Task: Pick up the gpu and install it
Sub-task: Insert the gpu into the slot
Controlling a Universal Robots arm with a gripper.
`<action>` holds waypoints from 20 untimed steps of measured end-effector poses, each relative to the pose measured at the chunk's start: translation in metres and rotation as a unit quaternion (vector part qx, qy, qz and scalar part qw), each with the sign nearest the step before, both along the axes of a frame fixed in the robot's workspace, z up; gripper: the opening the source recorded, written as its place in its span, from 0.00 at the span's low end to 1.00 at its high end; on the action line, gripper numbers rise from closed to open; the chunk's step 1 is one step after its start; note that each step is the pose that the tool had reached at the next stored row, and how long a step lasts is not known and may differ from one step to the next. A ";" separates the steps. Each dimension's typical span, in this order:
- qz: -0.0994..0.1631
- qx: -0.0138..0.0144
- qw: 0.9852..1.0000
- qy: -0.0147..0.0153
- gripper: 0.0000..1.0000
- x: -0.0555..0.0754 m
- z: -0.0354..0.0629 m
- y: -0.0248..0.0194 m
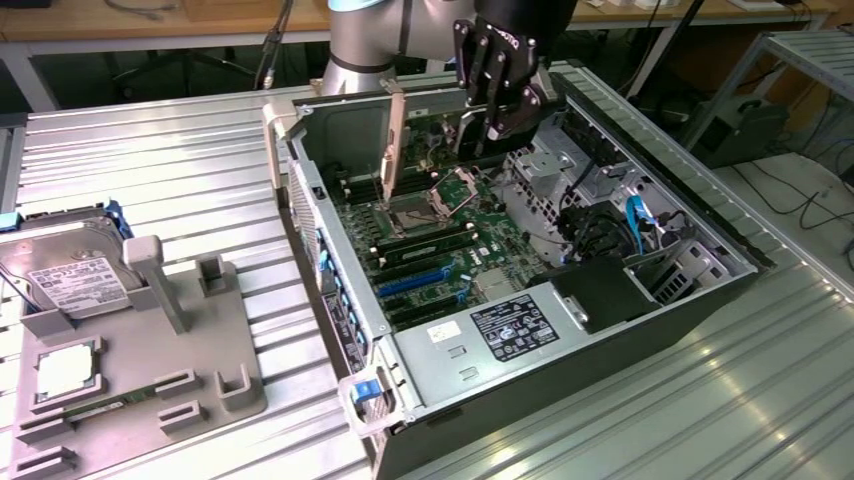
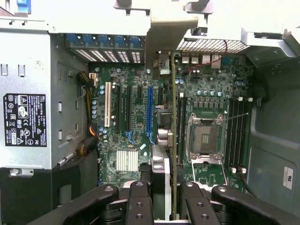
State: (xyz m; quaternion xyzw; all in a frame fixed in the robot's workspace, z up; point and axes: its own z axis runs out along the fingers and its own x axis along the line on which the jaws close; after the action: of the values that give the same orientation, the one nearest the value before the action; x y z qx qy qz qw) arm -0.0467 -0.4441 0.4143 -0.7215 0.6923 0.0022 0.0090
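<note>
Black fingers [image 2: 139, 204] of the gripper [image 1: 497, 118] stand clamped on the gpu [image 2: 161, 183], which hangs on edge inside the open computer case [image 1: 601, 400], over the motherboard [image 2: 131, 126], with its silver bracket [image 2: 171, 30] close to the case's rear wall. Seen from the wrist, the card's line runs between the blue slot [image 2: 150, 110] and the empty processor socket [image 2: 205, 138]; whether it touches the board I cannot tell. Beside the gripper crowd the drive cage [image 1: 561, 170] and cables [image 1: 638, 225], the power supply [image 1: 501, 335] takes the case's near corner, and a hard drive [image 1: 74, 280] sits in a grey fixture [image 1: 200, 340] at the table's [image 1: 160, 160] edge on the exterior view's left.
</note>
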 end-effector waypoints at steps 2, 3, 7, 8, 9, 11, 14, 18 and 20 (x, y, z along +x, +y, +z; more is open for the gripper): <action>0.000 0.000 1.000 0.000 0.28 0.000 -0.0004 0.0000; 0.000 0.000 1.000 0.000 0.28 0.000 -0.0005 0.0000; 0.000 0.000 1.000 0.000 0.28 0.000 -0.0012 -0.0001; 0.001 0.000 1.000 0.000 0.28 0.000 -0.0015 -0.0001; 0.001 0.000 1.000 0.000 0.28 0.000 -0.0016 -0.0001; 0.001 0.000 1.000 0.000 0.28 0.000 -0.0025 -0.0002; 0.002 0.000 1.000 0.000 0.28 0.000 -0.0036 -0.0002; 0.002 0.000 1.000 0.000 0.28 0.000 -0.0057 -0.0003; 0.002 0.000 1.000 0.000 0.28 0.000 -0.0072 -0.0003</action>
State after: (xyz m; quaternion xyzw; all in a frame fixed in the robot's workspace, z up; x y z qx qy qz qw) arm -0.0468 -0.4445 0.4071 -0.7228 0.6910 0.0022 0.0091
